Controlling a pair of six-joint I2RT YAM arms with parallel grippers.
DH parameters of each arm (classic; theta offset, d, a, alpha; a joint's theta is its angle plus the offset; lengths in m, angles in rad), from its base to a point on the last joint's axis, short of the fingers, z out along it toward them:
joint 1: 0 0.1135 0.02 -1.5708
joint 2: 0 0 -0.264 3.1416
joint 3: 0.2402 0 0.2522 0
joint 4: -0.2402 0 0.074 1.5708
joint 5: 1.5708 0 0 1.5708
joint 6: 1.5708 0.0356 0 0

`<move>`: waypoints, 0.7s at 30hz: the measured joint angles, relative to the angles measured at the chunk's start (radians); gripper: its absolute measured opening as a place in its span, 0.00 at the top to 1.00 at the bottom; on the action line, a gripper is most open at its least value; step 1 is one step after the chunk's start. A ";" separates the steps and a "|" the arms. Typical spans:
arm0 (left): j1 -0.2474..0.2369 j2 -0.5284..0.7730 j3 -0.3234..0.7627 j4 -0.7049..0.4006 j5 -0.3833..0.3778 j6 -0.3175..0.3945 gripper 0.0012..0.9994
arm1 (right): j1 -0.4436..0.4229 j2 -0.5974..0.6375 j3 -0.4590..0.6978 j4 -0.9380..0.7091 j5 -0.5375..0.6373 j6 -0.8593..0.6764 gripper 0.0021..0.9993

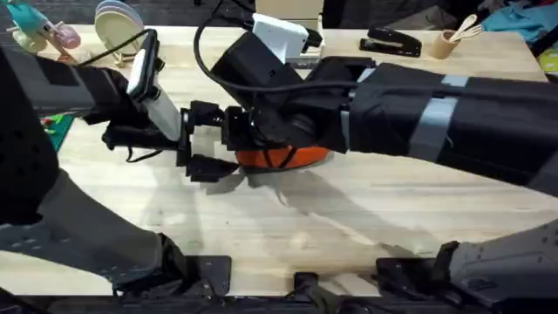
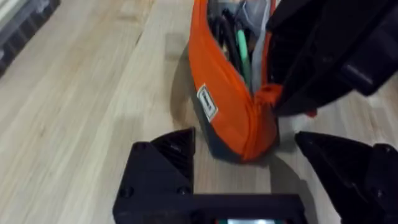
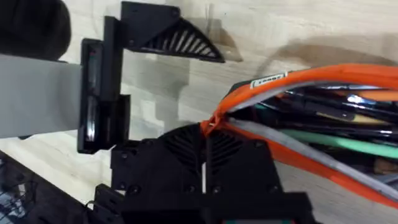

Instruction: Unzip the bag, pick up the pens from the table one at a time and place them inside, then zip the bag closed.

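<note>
Bag [image 2: 230, 106] on desk [image 1: 349, 218] mid-centre, mouth gaping, green pen [image 3: 336, 140] inside; soft fabric will buckle, so we'd pinch the end seam: right end effector [image 3: 205, 134] clamped there on the bag, left end effector [image 2: 249, 180] spread apart.

Bag [image 1: 283, 158] mostly hidden under right arm in overhead view. Pens' [image 3: 323, 138] ends cut off at 3 o'clock edge in right wrist view.
</note>
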 joint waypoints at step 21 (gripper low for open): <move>-0.081 0.001 -0.001 0.126 0.041 -0.169 0.95 | -0.005 0.000 0.000 0.000 0.000 -0.003 0.97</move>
